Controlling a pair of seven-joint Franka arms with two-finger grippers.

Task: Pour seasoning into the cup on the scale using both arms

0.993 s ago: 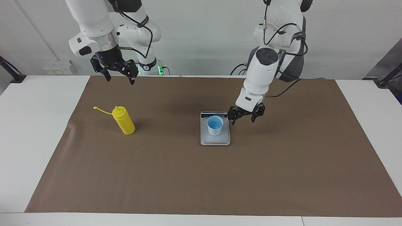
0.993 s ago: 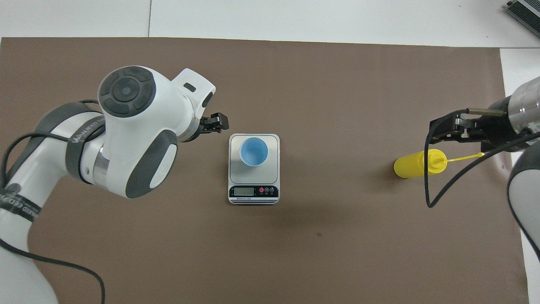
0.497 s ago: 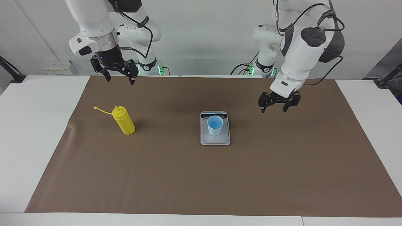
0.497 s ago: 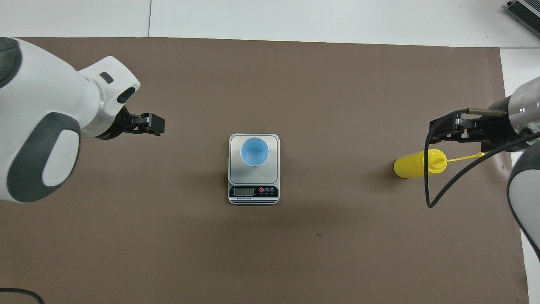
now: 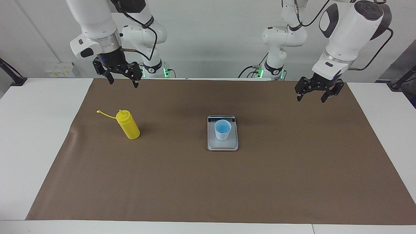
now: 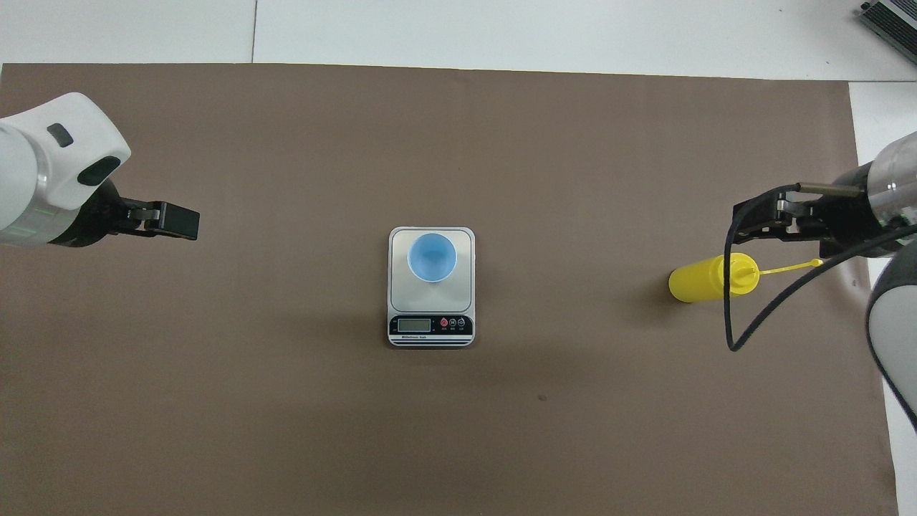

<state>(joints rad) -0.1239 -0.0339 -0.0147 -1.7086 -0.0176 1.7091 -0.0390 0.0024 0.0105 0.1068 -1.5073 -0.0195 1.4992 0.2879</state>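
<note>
I see both end effectors, left (image 5: 314,92) and right (image 5: 122,75), raised, open and empty; cup (image 5: 222,129) sits on scale (image 5: 222,145).

White arms (image 5: 344,29) (black cables), seemingly grey-padded.

brown paper mat (image 5: 208,182) — flat on white table (image 5: 35,136) | grey device (image 6: 892,18) — table corner

White worktop (image 5: 39,136) largely covered by a brown paper sheet (image 5: 292,182), bare white margins at its edges. Pale plain wall (image 5: 211,35) along one edge; even, diffuse lighting.
</note>
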